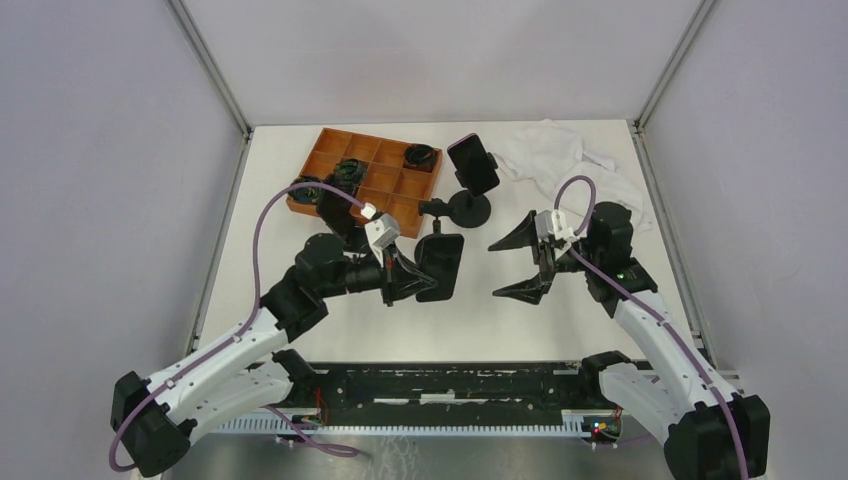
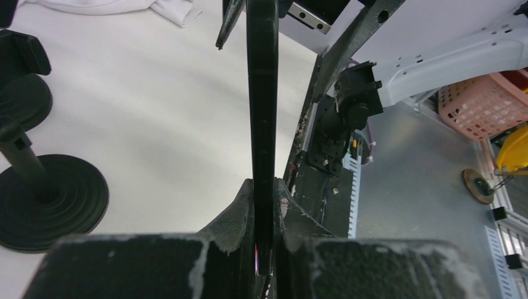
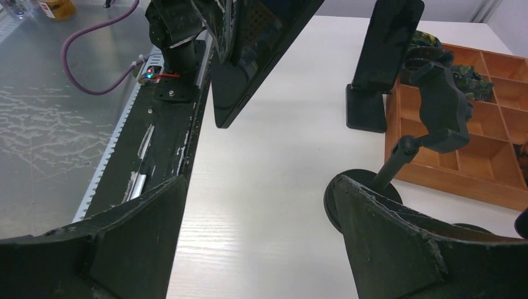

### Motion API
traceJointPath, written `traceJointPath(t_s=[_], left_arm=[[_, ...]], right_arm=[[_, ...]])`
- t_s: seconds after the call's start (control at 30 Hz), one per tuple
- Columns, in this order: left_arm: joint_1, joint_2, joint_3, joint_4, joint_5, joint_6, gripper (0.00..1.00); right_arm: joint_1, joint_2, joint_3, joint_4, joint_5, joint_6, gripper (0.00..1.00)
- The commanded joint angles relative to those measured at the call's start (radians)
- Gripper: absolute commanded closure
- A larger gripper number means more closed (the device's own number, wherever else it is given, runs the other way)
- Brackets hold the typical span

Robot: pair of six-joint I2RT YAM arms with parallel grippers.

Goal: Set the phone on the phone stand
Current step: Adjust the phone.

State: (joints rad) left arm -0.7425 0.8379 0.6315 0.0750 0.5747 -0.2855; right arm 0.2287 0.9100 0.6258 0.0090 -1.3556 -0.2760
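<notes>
Phone [image 1: 440, 262] sat pinched edge-on between the fingers of the left end effector [image 1: 425, 278], near the middle of the counter [image 1: 350, 330] and just short of the stand. Toward the far-left corner lay an orange tray [image 1: 388, 182], with dark items in some of its compartments. Right of it, near the middle of the counter, the stand [image 1: 470, 208] rested on its round base with its clamp holding nothing. An upright dark slab [image 1: 473, 163] stood just behind it. The right end effector [image 1: 510, 262] hung spread wide, gripping nothing, opposite the phone. A white cloth [image 1: 560, 155] lay crumpled in the far-right corner.
</notes>
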Motion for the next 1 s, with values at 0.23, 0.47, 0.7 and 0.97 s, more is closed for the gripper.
traceJointPath(t_s=[0.23, 0.47, 0.7, 0.97], left_arm=[[-0.170, 0.079, 0.021, 0.214, -0.071, -0.051, 0.98], [-0.216, 0.144, 0.091, 0.059, -0.137, 0.099, 0.98], [-0.216, 0.165, 0.107, 0.046, -0.113, 0.142, 0.98], [-0.216, 0.181, 0.118, 0.037, -0.118, 0.164, 0.98]], right_arm=[[0.087, 0.051, 0.032, 0.080, -0.008, 0.114, 0.07], [0.147, 0.073, 0.058, 0.055, -0.022, 0.150, 0.09], [0.185, 0.107, 0.052, 0.149, -0.023, 0.295, 0.20], [0.202, 0.155, 0.092, 0.166, -0.036, 0.371, 0.43]])
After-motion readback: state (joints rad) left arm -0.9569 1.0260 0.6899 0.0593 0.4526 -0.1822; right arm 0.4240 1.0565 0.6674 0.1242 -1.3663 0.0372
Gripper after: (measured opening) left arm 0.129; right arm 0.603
